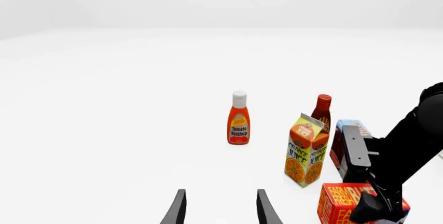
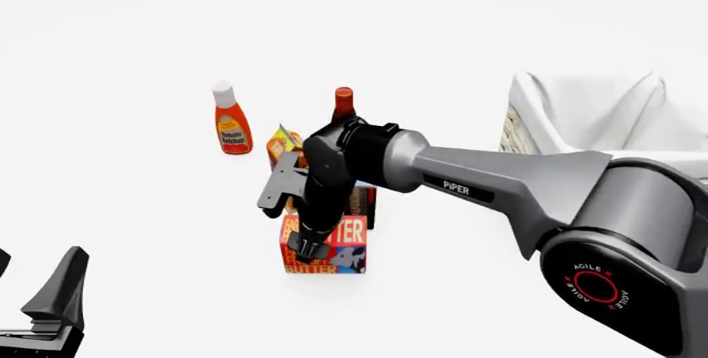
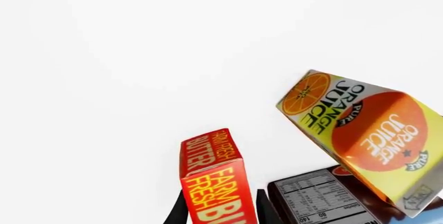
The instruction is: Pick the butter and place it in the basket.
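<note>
My right claw (image 2: 307,246) is down over the butter (image 2: 324,246), which stands upright on the table (image 2: 144,234) just in front of the dark pudding box (image 3: 325,198) and the orange juice carton (image 1: 305,149). In my right wrist view the two fingers (image 3: 176,211) sit on either side of the butter's narrow body, one on each flank, but I cannot tell whether the pads press it or hang just off it. The basket (image 2: 531,118) with its white liner waits well apart, off to my right and farther back. My left claw (image 1: 220,211) is idle near my own edge of the table, its fingers spread with nothing between them.

I judge the butter to be a stiff cardboard box, fairly light, with flat smooth printed faces that could slide if I pinch only the top edge. The best hold looks to be across the two broad flat sides, low enough that the pads land on plain wall and not on a corner. It stands tall and narrow, so a sideways nudge could tip it into the pudding box or the juice behind it; those neighbours are close, and the ketchup bottle (image 2: 230,122) and the red-capped sauce bottle (image 2: 343,103) stand farther off. A firm, square squeeze and a straight lift seem safest
</note>
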